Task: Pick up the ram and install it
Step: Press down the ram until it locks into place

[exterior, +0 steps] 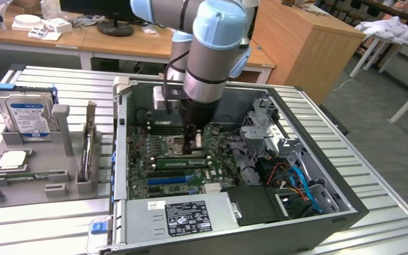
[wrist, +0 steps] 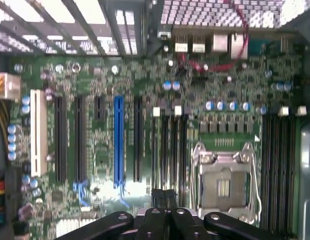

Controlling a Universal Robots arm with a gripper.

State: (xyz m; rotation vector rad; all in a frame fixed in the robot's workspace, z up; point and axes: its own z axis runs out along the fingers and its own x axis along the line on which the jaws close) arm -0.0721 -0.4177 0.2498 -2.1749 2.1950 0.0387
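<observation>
One slatted metal table (exterior: pixel 374 175) bears the computer case (exterior: pixel 331 212).

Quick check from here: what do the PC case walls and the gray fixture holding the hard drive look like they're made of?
PC case: looks like dark painted sheet metal, thin folded edges with a dull sheen. Gray fixture: probably matte plastic, blocky slotted shapes with no shine. Hard drive: silvery metal shell, blue label.

An open computer case (exterior: pixel 310 212) lies beside a grey holder (exterior: pixel 62 138) bearing a hard drive (exterior: pixel 27 114).
</observation>
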